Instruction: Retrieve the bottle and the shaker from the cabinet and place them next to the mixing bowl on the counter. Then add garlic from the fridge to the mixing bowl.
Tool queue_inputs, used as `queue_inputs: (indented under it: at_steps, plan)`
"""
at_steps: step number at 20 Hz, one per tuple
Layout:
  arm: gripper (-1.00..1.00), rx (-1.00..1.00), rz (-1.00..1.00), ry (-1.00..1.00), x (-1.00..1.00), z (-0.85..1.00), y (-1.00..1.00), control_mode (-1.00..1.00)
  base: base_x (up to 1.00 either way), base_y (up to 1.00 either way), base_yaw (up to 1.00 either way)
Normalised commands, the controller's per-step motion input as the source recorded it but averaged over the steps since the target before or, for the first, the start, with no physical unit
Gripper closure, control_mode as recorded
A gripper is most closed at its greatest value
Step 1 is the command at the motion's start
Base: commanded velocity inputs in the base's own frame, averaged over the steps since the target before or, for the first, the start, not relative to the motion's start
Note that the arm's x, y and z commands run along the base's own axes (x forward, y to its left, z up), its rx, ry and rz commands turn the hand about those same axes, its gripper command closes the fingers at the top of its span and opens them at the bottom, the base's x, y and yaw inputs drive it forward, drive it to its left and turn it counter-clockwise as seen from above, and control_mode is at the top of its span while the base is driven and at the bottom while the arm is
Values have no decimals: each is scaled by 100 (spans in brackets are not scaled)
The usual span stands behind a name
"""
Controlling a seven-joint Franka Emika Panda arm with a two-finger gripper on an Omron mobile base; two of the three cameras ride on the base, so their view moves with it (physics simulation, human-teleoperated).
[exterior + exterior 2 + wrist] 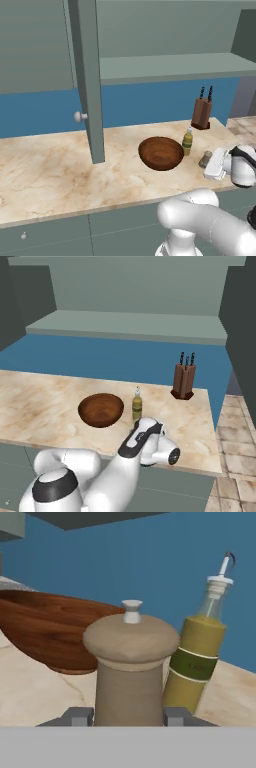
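My gripper (pixel 128 717) is shut on the beige shaker (pixel 131 667), whose base sits between the two dark finger tips (pixel 77 716). The shaker (pixel 205 160) is tilted, low over the counter (pixel 60 170) near its front right edge. Just behind it stands the amber bottle (pixel 197 657) with its green band and thin spout, upright on the counter (pixel 40 401). The bottle (pixel 187 141) is right beside the brown wooden mixing bowl (pixel 160 153). From the other side, the bowl (pixel 101 409) and bottle (pixel 137 405) sit just beyond my hand. The cabinet door (pixel 87 75) hangs open.
A brown knife block (pixel 201 112) stands at the back right of the counter against the blue wall. The open door's lower edge hangs over the counter left of the bowl, with its white knob (pixel 79 117) facing left. The counter ends at the right, beside a tiled floor (pixel 235 426).
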Motion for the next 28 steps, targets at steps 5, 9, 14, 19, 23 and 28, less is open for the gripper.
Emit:
queue_inputs:
  at_steps: [5, 9, 14, 19, 23, 28]
  plan:
    - [100, 0, 10, 14, 42, -24, 17, -100, 0, 0, 0]
    - [100, 0, 10, 16, 43, -24, 6, -100, 0, 0, 0]
    - [100, 2, 5, 2, 2, -31, 22, -100, 0, 0, 0]
    - [100, 3, -4, -8, 2, -47, 23, -100, 0, 0, 0]
    - [100, 0, -7, -1, 17, -25, 39, -100, 0, 0, 0]
    - [100, 0, -2, 0, 8, -29, 36, -100, 0, 0, 0]
